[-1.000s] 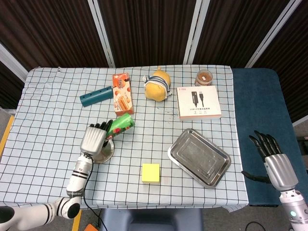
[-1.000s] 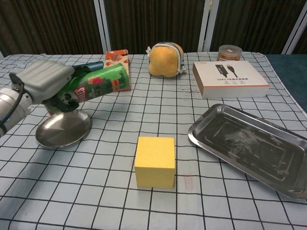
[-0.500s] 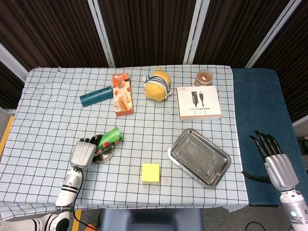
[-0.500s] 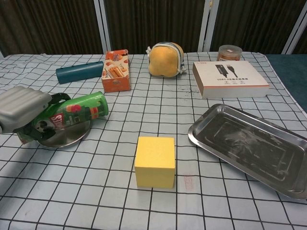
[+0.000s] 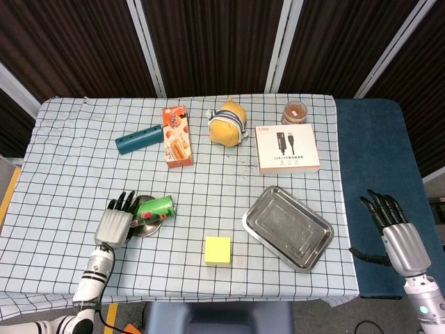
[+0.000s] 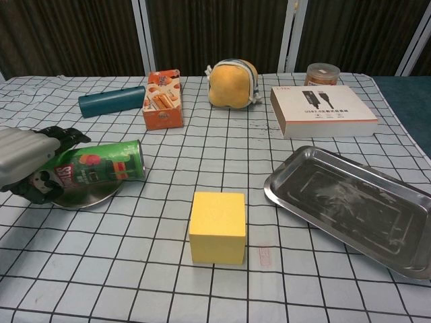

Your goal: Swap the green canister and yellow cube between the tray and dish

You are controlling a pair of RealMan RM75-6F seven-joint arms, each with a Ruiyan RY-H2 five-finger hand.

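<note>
Across the back of the checked bench (image 5: 62, 174) sit a teal cylinder-shaped case (image 5: 138, 140), an orange snack carton (image 5: 177, 136), a yellow drawstring pouch (image 5: 228, 124), a white cable box (image 5: 286, 147) and a small brown-filled jar (image 5: 295, 111), all well clear of the action. Lower left of the frame, the green canister (image 6: 102, 163) lies on its side across the small round steel dish (image 6: 87, 194), its far end poking out past the rim. The left hand (image 6: 27, 163) is right there at the canister's base, fingers (image 5: 122, 201) spread and straightened, touching or just beside it; whether it still grips is impossible to tell, since the hand's own back covers the contact. The yellow cube (image 6: 217, 227) sits on the cloth between dish and rectangular steel tray (image 6: 350, 208), apart from both. Over at lower right, off the bench edge, the right hand (image 5: 393, 229) hangs with fingers apart, holding nothing. The left forearm is cut off by the frame edge in the chest view.
</note>
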